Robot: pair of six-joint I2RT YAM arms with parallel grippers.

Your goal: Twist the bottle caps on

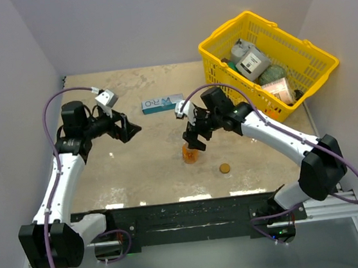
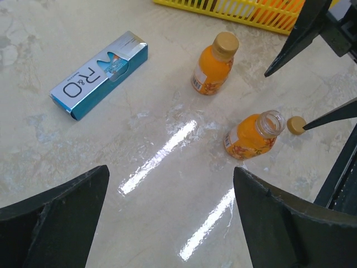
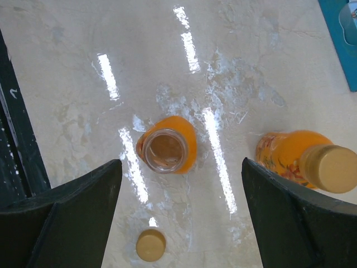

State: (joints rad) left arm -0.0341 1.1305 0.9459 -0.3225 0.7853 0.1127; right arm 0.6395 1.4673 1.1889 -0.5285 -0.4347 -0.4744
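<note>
Open bottle upright, mouth up, loose cap flat on counter, capped bottle upright, shown only in wrist views, left tool wide, right tool wide.

White-and-black arms, purple cables, black wedge-shaped fingers

Capped bottle, open bottle, loose cap

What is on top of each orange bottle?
One bottle wears a cap, which covers its neck opening. The other bottle has nothing on top: its mouth is open, and the loose cap lies beside it.
</note>
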